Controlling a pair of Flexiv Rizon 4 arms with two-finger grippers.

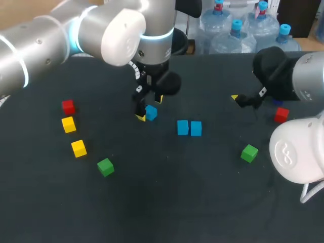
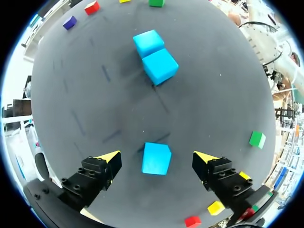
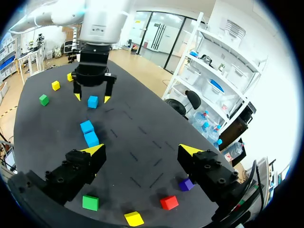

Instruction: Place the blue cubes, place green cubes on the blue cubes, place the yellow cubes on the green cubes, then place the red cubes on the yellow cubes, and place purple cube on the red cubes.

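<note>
You have three blue cubes on the matte black table (image 1: 167, 202), all plain, solid-coloured blocks with sharp edges and smooth faces. One blue cube (image 2: 156, 158) sits on the cloth between the fingers of your left claw (image 1: 150, 107), just left of centre in the upper half of the head view. That claw is spread wide. The left wrist view shows bare table on both sides of the cube, so neither yellow tip touches it. The other two blue cubes (image 1: 183, 127) stand side by side and touching, near the middle of the head view, to the right of the left claw. There are two green cubes, one at lower left (image 1: 105, 166) and one at lower right (image 1: 249, 153). Two yellow cubes (image 1: 68, 124) (image 1: 78, 148) lie at the left of the head view, one below the other. A third yellow cube (image 3: 134, 218) shows only in the wrist views, under your right claw (image 3: 141, 150). There are two red cubes, one at the left above the yellows (image 1: 68, 107) and one at the right edge (image 1: 281, 115). The single purple cube (image 3: 186, 184) rests beside that red one, close under the right claw's fingers. Your right claw is also spread apart, with nothing between its tips, and it hangs over the right side of the table. No cube is stacked on another.
</note>
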